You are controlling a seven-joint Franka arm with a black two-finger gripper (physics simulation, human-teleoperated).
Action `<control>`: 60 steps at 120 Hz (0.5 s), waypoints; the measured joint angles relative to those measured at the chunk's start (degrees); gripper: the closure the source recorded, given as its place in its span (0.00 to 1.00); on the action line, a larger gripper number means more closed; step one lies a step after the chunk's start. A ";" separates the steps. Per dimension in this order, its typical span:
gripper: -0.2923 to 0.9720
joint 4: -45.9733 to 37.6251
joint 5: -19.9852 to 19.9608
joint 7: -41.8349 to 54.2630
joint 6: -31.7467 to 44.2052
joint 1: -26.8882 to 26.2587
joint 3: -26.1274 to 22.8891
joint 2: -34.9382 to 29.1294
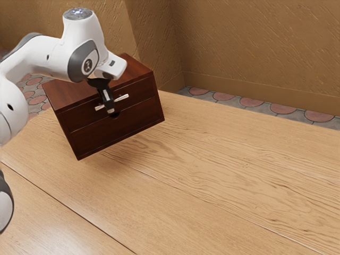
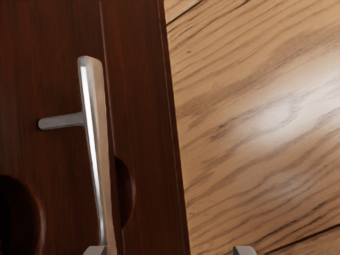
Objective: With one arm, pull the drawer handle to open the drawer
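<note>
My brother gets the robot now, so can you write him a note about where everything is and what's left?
The gripper is open, right at the silver bar handle of the top drawer, not clamped on it. The dark wooden cabinet stands on the wooden table. Done: reach to the handle. Left: grip the handle and pull; the drawer front looks flush, not opened yet.

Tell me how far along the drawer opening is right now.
Done: the approach looks complete, with the jaws sitting right at the silver handle of the upper drawer. In hand: the grasp. The jaws stand open, the handle beside one of them, not yet clamped. Left: shutting on the handle and pulling. The drawer front looks flush with the cabinet, so it is not open yet.
</note>
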 joint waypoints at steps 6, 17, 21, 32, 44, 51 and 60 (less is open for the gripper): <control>0.57 0.10 -0.28 0.27 0.33 0.09 0.03 0.12; 0.57 0.15 -0.67 0.69 0.79 0.13 0.04 0.17; 0.57 0.16 -0.77 0.83 0.91 0.13 0.00 0.19; 0.57 0.17 -1.00 1.02 1.29 0.14 -0.03 0.29; 0.57 0.62 -2.10 0.93 1.72 0.09 -0.13 0.62; 0.57 0.95 -2.81 0.78 2.01 -0.03 -0.19 0.92; 0.56 1.58 -3.34 0.53 2.38 -0.11 -0.21 1.39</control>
